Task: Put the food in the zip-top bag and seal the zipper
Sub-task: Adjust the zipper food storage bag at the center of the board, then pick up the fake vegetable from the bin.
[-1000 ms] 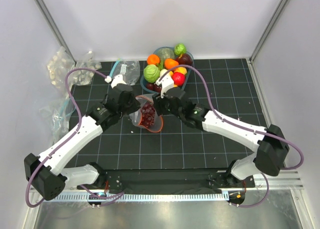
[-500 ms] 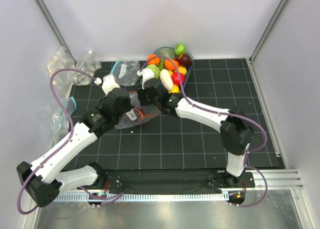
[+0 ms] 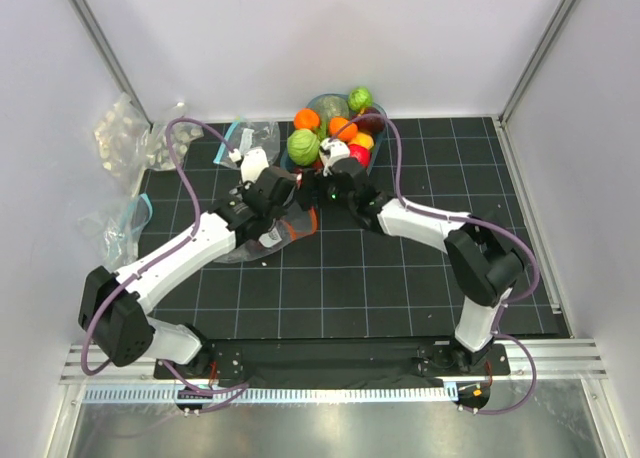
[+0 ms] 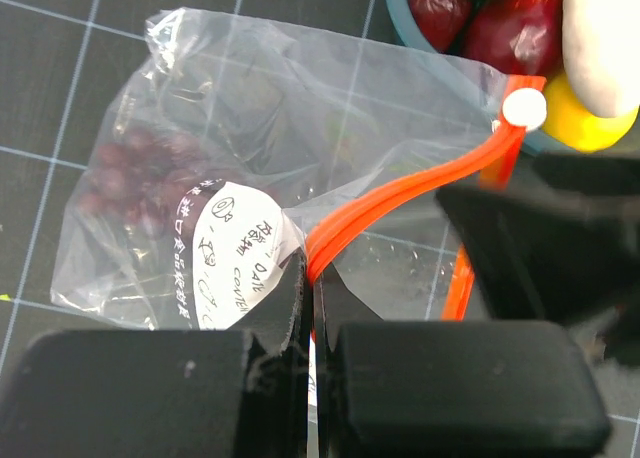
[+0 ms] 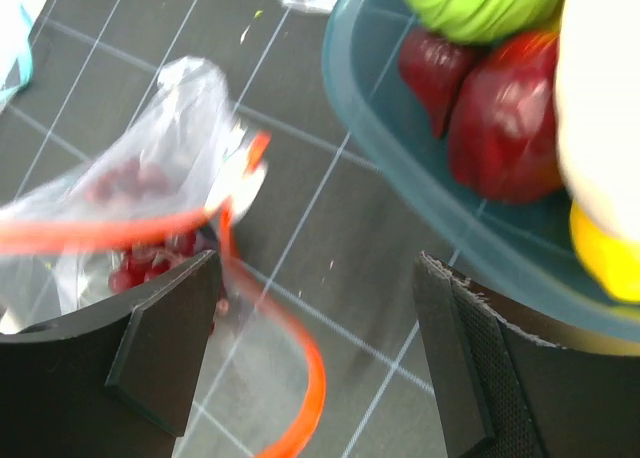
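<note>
The zip-top bag (image 4: 200, 138) lies on the black grid mat, clear and crinkly, with purple grapes (image 4: 130, 173) inside. Its orange-red zipper (image 4: 400, 193) curves across the mouth to a white slider (image 4: 523, 108). My left gripper (image 4: 312, 268) is shut on the zipper's near end. My right gripper (image 5: 320, 348) is open well above the mat, with a loop of zipper (image 5: 305, 378) between its fingers and nothing gripped. From above, both grippers (image 3: 283, 190) (image 3: 318, 185) meet at the bag's mouth. The rest of the food, including a green cabbage (image 3: 303, 146), fills a bowl.
The teal bowl (image 5: 420, 208) sits right behind the bag, holding a red apple (image 5: 510, 118), a lemon (image 5: 600, 263) and a white vegetable (image 5: 600, 98). Spare clear bags (image 3: 125, 133) with teal strips (image 3: 130, 228) lie at the left edge. White walls enclose the mat.
My right gripper has opened wide and come down beside the bowl. My left gripper has moved lower, still shut on the zipper. The bag now lies flatter.
</note>
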`<action>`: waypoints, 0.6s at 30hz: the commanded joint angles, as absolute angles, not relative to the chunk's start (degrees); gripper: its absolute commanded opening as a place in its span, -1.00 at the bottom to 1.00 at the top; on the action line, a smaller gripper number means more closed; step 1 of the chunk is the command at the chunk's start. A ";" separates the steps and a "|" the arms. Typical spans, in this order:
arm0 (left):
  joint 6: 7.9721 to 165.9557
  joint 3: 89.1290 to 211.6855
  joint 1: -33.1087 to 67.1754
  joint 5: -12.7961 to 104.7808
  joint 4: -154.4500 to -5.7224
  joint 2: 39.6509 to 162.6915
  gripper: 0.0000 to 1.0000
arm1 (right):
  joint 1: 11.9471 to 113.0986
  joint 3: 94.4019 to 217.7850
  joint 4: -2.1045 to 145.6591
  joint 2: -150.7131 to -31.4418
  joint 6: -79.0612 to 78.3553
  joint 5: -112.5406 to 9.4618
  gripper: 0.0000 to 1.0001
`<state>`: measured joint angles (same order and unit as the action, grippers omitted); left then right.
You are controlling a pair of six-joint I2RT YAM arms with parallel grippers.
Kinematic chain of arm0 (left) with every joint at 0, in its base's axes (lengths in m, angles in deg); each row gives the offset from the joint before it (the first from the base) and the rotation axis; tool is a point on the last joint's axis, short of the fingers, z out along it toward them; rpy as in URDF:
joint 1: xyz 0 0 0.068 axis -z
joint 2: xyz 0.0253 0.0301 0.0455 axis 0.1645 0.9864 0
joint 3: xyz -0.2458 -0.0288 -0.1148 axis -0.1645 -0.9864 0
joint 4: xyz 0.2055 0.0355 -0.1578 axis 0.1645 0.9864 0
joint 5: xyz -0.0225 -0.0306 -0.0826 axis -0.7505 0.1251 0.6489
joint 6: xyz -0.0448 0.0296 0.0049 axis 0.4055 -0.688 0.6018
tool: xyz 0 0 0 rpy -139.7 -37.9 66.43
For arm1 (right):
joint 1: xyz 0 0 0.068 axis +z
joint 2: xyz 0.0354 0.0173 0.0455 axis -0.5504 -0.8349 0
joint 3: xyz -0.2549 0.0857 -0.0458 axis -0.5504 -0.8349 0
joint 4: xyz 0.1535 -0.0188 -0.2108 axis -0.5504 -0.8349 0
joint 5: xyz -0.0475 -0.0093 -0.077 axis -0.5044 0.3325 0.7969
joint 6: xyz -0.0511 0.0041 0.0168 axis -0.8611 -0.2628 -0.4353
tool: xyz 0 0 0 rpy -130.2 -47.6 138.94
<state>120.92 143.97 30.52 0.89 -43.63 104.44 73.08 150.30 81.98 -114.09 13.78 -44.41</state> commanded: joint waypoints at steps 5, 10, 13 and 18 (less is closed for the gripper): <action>119.86 147.76 29.56 2.66 -43.97 105.92 -1.00 | 73.91 137.16 101.45 -100.72 8.31 -44.16 0.72; 119.51 147.76 29.38 2.66 -43.97 106.54 -0.99 | 73.91 129.33 115.60 -98.41 4.62 -42.07 0.80; 119.07 148.11 29.38 2.41 -43.97 106.19 -0.99 | 73.21 136.75 105.28 -98.24 2.08 -38.64 0.76; 119.41 153.63 29.47 -1.91 -39.50 108.37 -1.00 | 70.94 144.43 96.29 -101.65 0.74 -31.60 0.76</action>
<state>119.70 147.86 29.78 1.94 -41.67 107.30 72.99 138.26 98.42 -99.95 3.18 -37.24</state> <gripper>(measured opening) 0.016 0.882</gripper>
